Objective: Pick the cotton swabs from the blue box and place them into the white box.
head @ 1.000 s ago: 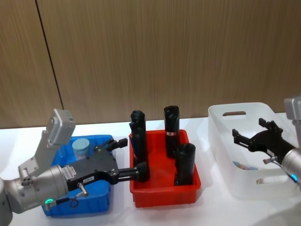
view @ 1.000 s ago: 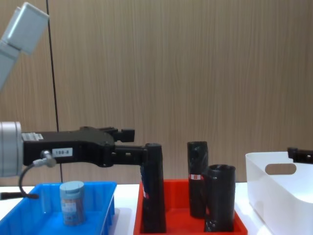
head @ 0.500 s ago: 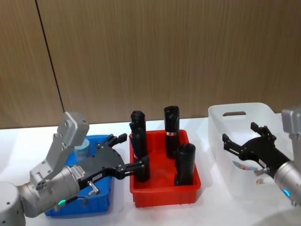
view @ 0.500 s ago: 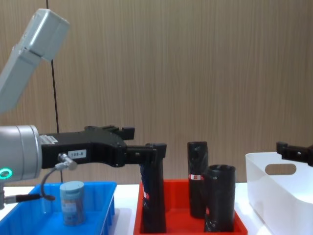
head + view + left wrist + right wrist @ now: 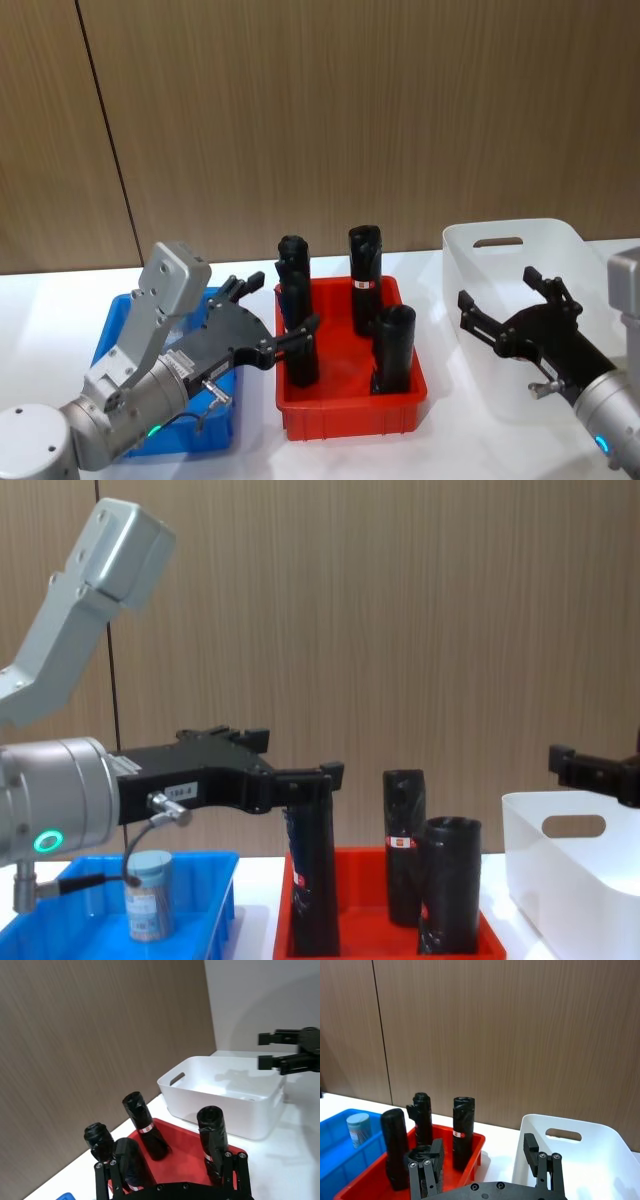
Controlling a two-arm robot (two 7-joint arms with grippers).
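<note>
Our left tool [image 5: 278,306] hangs wide open with nothing in it, above the line where the blue box [image 5: 106,335] meets the red bin [image 5: 350,420], fingers pointing toward 3 o'clock. Our right tool [image 5: 497,288], equally spread and empty, hovers over the white box [image 5: 560,232], which stands on the desk [image 5: 40,300] at 3 o'clock from the red bin. The blue box lies at 9 o'clock from it. The cotton swab tub [image 5: 148,895] stands upright in the blue box, below the left tool and toward 9 o'clock of its fingertips.

One fingertip sits right at the top of the nearest black roll [image 5: 312,870]; we cannot tell whether they touch. We judge that a sideways swing from here could tip that roll, and closing here would catch the wrong thing. The loose cable [image 5: 129,855] under the wrist hangs just beside the tub and could nudge it as we descend.

The chest view gives us the tub and the height between it and the tool. In the head view the wrist housing [image 5: 172,280] stands in front of that part of the box.
</note>
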